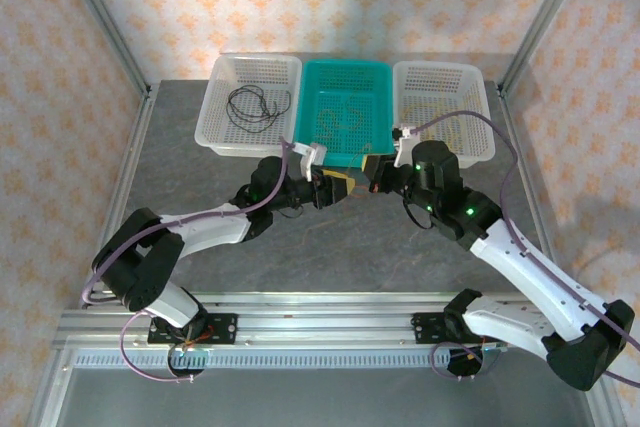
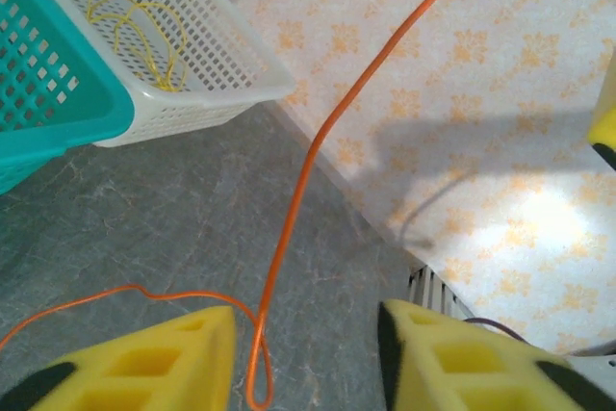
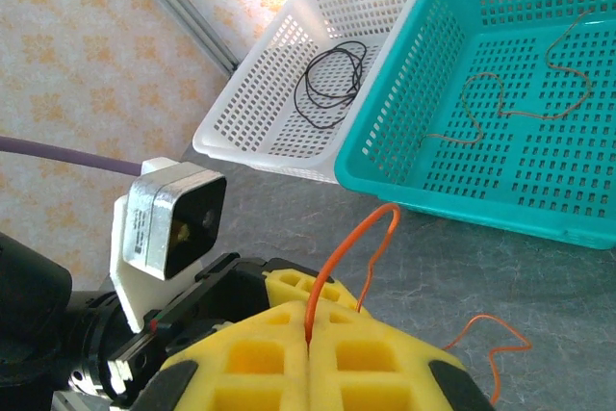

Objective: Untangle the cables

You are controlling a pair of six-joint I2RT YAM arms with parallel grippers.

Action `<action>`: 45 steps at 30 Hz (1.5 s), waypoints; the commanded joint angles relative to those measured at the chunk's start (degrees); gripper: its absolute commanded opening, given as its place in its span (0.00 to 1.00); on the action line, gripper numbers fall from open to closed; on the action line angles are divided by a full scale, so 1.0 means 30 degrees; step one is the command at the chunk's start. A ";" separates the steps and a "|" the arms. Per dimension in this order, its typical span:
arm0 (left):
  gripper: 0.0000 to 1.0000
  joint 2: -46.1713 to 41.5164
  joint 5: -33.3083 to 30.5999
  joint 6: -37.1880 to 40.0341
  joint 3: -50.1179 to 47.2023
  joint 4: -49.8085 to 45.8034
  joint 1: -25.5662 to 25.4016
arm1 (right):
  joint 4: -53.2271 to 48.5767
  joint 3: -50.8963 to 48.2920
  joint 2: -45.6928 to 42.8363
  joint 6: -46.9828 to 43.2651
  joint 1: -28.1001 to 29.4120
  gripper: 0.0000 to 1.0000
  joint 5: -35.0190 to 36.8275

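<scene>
Orange cable (image 3: 337, 257) is too thin for us to trace from above, where both pincers crowd together just in front of the teal basket (image 1: 346, 63). From the left wrist it runs off the top and left frame edges. We see the right pincer (image 3: 308, 334) closed, its pads pressed flat together with that cable rising from the seam. The left pincer (image 2: 308, 358) has its fingers apart, the cable's loop hanging in the gap just beside one finger (image 2: 164, 363), unclamped. A black cable (image 3: 327, 103) lies coiled in the left white basket (image 1: 255, 57), a yellow cable (image 2: 154, 36) in the right white basket (image 1: 440, 65), and brownish cables (image 3: 481, 108) in the teal one. Bare bench (image 1: 330, 247) spreads toward the arm bases.
</scene>
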 commanded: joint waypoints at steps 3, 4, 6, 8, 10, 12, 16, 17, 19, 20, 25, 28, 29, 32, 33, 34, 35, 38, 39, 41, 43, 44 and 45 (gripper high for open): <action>0.31 -0.0122 0.0107 0.0225 0.0003 0.1016 -0.0170 | -0.0207 0.0549 -0.0475 0.0005 -0.0085 0.00 0.0340; 0.27 -0.0167 -0.0087 0.0371 0.0048 0.0751 -0.0170 | -0.0193 0.0549 -0.0486 -0.0002 -0.0107 0.00 0.0460; 0.17 -0.0311 -0.0526 0.0743 0.0356 -0.0182 -0.0170 | -0.0150 0.0527 -0.0528 0.0038 -0.0085 0.00 0.0511; 0.07 -0.0562 -0.0981 0.1069 0.0653 -0.1092 -0.0199 | 0.0021 0.0448 -0.0622 0.0155 -0.0085 0.00 0.0419; 0.00 -0.0875 -0.1509 0.1302 0.0827 -0.1873 -0.0269 | 0.0404 0.0319 -0.0730 0.0261 -0.0085 0.00 0.0346; 0.00 -0.1168 -0.1703 0.1707 0.1090 -0.2610 -0.0371 | 0.0674 0.0256 -0.0812 0.0226 -0.0083 0.01 0.0217; 0.00 -0.1792 -0.2471 0.3191 0.2503 -0.5684 -0.0796 | 0.0871 0.0205 -0.0898 -0.0035 -0.0085 0.14 0.0070; 0.00 -0.1915 -0.2746 0.3394 0.2797 -0.6354 -0.0826 | 0.0999 0.0144 -0.0964 -0.0053 -0.0085 0.18 0.0124; 0.00 -0.2172 -0.3280 0.3580 0.3296 -0.7400 -0.0844 | 0.1440 -0.0076 -0.1217 0.0049 -0.0085 0.30 0.0439; 0.00 -0.2268 -0.3521 0.3629 0.3596 -0.7851 -0.0844 | 0.1624 -0.0143 -0.1333 0.0111 -0.0085 0.36 0.0733; 0.00 -0.2398 -0.4422 0.3881 0.5284 -0.9556 -0.0844 | 0.2341 -0.0529 -0.1840 0.0234 -0.0085 0.67 0.2752; 0.00 -0.2316 -0.5407 0.3849 0.6249 -1.0407 -0.0807 | 0.2617 -0.0832 -0.2070 0.0362 -0.0085 0.83 0.4091; 0.00 -0.2267 -0.5742 0.3849 0.6492 -1.0590 -0.0814 | 0.2930 -0.1122 -0.2225 0.0443 -0.0085 0.89 0.4527; 0.00 -0.1776 -0.7346 0.4031 0.7798 -1.2175 -0.0730 | 0.4354 -0.2421 -0.2817 0.0956 -0.0085 0.98 0.6197; 0.00 -0.1479 -0.8014 0.4208 0.8393 -1.2926 -0.0741 | 0.4887 -0.2905 -0.2998 0.1101 -0.0085 0.99 0.6844; 0.00 -0.1261 -0.8491 0.4298 0.8800 -1.3400 -0.0699 | 0.5189 -0.3148 -0.3051 0.1180 -0.0085 1.00 0.7357; 0.00 -0.1044 -0.8729 0.4471 0.9142 -1.3645 -0.0646 | 0.5301 -0.3271 -0.3020 0.1179 -0.0085 1.00 0.7840; 0.00 -0.0580 -0.9188 0.4366 0.9800 -1.3524 -0.0367 | 0.4905 -0.3174 -0.2496 0.0732 -0.0070 1.00 0.8699; 0.00 -0.0339 -0.9162 0.4321 1.0193 -1.3530 -0.0224 | 0.4809 -0.3076 -0.2272 0.0818 -0.0085 0.99 0.9302; 0.00 0.0200 -0.9489 0.4149 1.1125 -1.3846 0.0094 | 0.4539 -0.2674 -0.1538 0.0837 -0.0178 0.99 0.9885; 0.00 0.0754 -0.9562 0.4040 1.2015 -1.3962 0.0489 | 0.4521 -0.2206 -0.0696 0.0680 -0.0495 0.99 0.9368; 0.00 0.1013 -0.9608 0.3925 1.2376 -1.3815 0.0743 | 0.4539 -0.1993 -0.0266 0.0616 -0.0794 0.98 0.8905; 0.00 0.1340 -0.9490 0.3858 1.2723 -1.3642 0.1047 | 0.4581 -0.1809 0.0222 0.0683 -0.1119 0.97 0.8330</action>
